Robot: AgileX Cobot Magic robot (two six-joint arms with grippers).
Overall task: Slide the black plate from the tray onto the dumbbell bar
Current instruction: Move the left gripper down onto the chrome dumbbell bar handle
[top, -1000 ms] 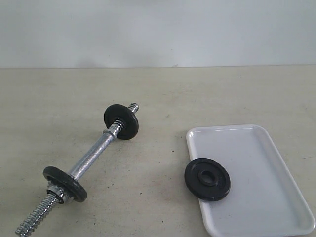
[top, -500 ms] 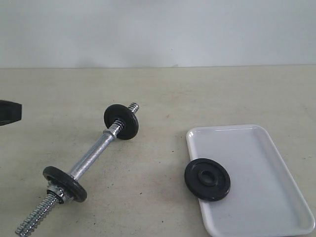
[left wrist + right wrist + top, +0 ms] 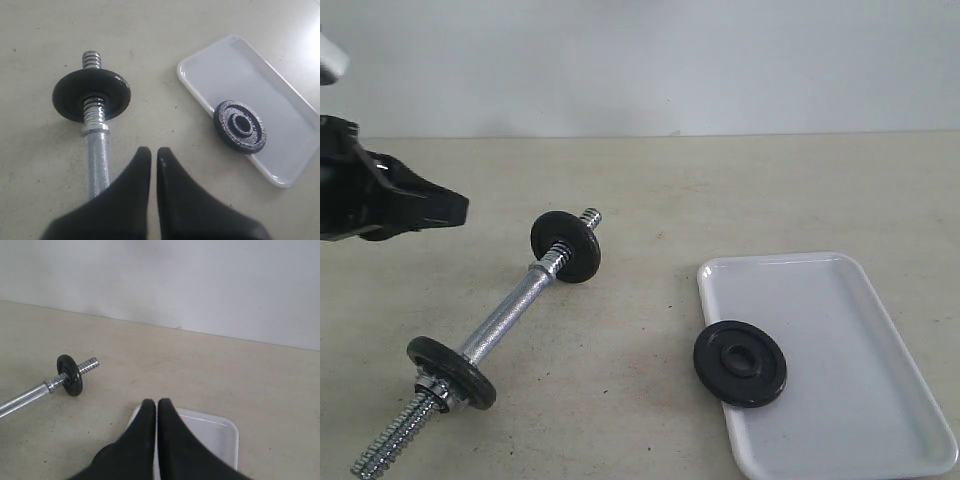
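Left fingers (image 3: 432, 208) newly arrived, matte black plate (image 3: 740, 363), centre-holed, straddling tray (image 3: 850, 340) rim

Bright, even, diffuse light; soft faint shadows; mild glare on tray (image 3: 295, 47); slight softness throughout

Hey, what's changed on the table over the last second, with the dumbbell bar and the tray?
The left pincer has come into the exterior view from the left edge and now reaches toward the dumbbell bar. It is shut and holds nothing, so nothing was grabbed or let go. The bar, the black plate lying over the tray's edge, and the tray all stayed where they were.
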